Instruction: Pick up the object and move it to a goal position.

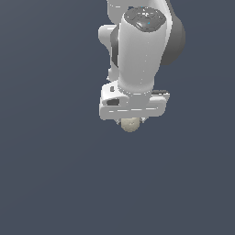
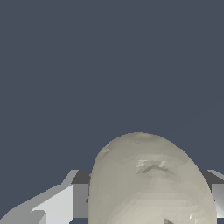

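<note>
Arm: the white Panda arm (image 1: 140, 50) reached straight down in the exterior view.
Gripper: the gripper (image 1: 131, 120) was clamped on the object, fingers (image 2: 61, 203) at either side of it.
Object: the lumpy cream-beige object (image 1: 130, 124) sat just under the hand, between the fingers; it loomed large in the wrist view (image 2: 151, 183).
Ground: plain dark blue-grey surface (image 1: 50, 174).

Points straight down, white arm (image 1: 140, 50) foreshortened from above, its dark joint housing bulging on the exterior view's right. Ends in a wide white gripper (image 1: 131, 120) body set crosswise below the wrist. Clamps the cream object (image 1: 130, 124) directly beneath the palm, fingers mostly hidden under the body. Shows, in the wrist view, grey-white fingers (image 2: 65, 203) flanking both sides of the object (image 2: 148, 183).
</note>
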{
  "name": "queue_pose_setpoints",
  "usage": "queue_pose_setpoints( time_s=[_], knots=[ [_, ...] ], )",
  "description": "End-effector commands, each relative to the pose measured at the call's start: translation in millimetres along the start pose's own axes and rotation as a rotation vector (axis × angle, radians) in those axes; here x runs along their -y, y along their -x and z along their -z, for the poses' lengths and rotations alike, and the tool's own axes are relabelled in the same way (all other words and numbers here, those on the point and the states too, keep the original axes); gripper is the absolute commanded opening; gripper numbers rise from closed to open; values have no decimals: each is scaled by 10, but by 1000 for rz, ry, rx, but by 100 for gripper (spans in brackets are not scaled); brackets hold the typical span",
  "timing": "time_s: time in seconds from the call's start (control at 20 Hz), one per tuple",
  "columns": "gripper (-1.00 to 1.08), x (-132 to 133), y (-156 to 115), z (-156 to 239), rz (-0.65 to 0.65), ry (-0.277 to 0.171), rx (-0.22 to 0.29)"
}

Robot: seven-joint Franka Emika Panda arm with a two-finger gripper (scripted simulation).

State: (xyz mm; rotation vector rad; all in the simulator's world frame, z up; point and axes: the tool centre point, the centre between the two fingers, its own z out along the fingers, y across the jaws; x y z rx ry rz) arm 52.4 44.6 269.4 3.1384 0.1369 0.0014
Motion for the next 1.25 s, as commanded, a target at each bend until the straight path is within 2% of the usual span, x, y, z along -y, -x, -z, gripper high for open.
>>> queue_pose_setpoints(
  time_s=[0.0, 0.55, 1.2],
  knots=[
    [-100, 53, -91, 148, 0, 0, 1],
    [-100, 215, -392, 602, 0, 0, 1],
    [-100, 263, -500, 746, 0, 0, 1]
  ],
)
